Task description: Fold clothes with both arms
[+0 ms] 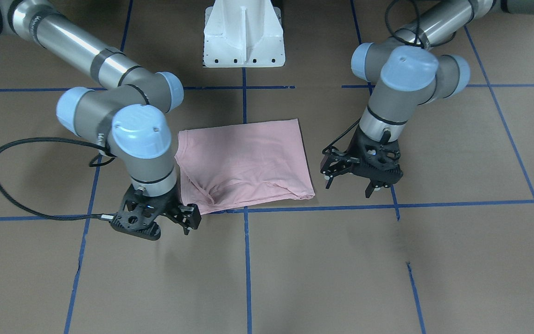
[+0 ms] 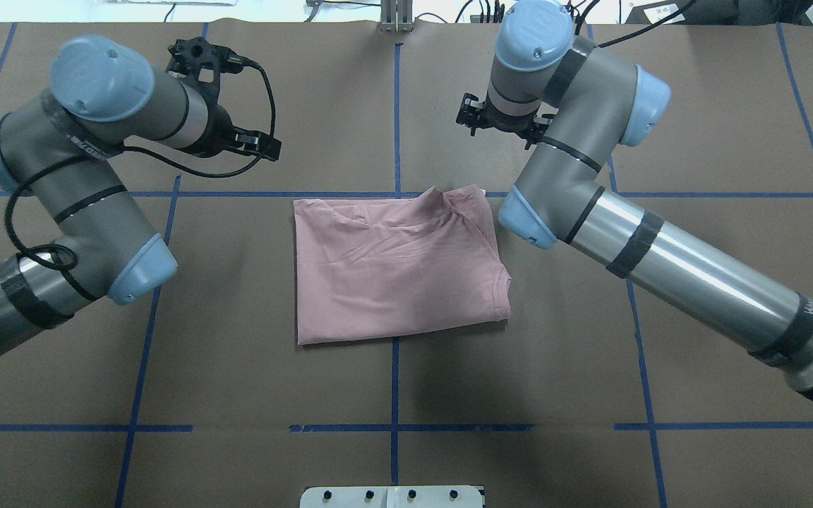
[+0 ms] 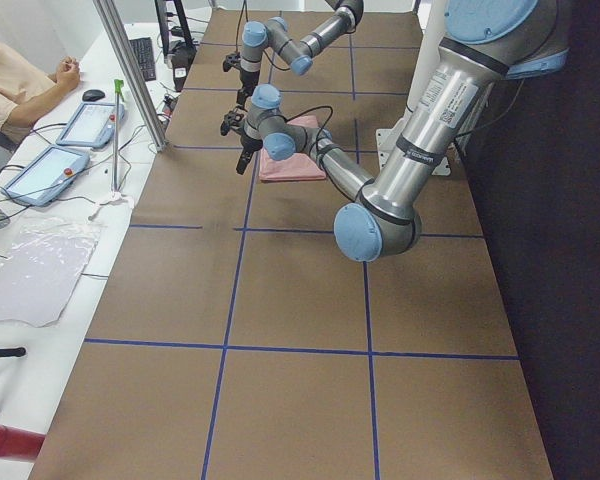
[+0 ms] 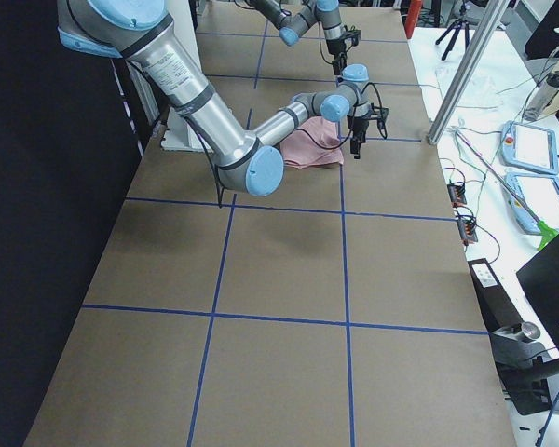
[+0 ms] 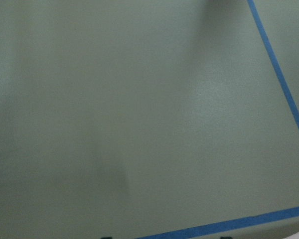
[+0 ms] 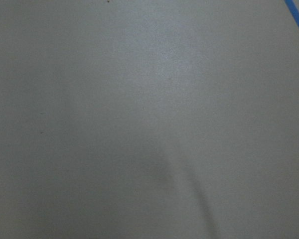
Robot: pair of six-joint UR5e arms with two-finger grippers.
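Observation:
The pale pink T-shirt [image 1: 244,162] lies folded into a rough rectangle at the table's middle, plain side up, with the collar and a rumpled fold along one edge. It also shows in the overhead view [image 2: 392,268]. My left gripper [image 1: 349,187] hovers open and empty just off the shirt's side and is not touching it. My right gripper [image 1: 169,232] hangs open and empty at the shirt's opposite far corner, close to the cloth's edge. Both wrist views show only bare table. The dog print is hidden.
The brown table [image 1: 341,278] is marked into squares with blue tape [image 1: 247,260]. The white pedestal [image 1: 244,37] stands at the robot's side of the table. A black cable [image 1: 12,185] loops from the right wrist. An operator [image 3: 10,80] sits beyond the table's far edge.

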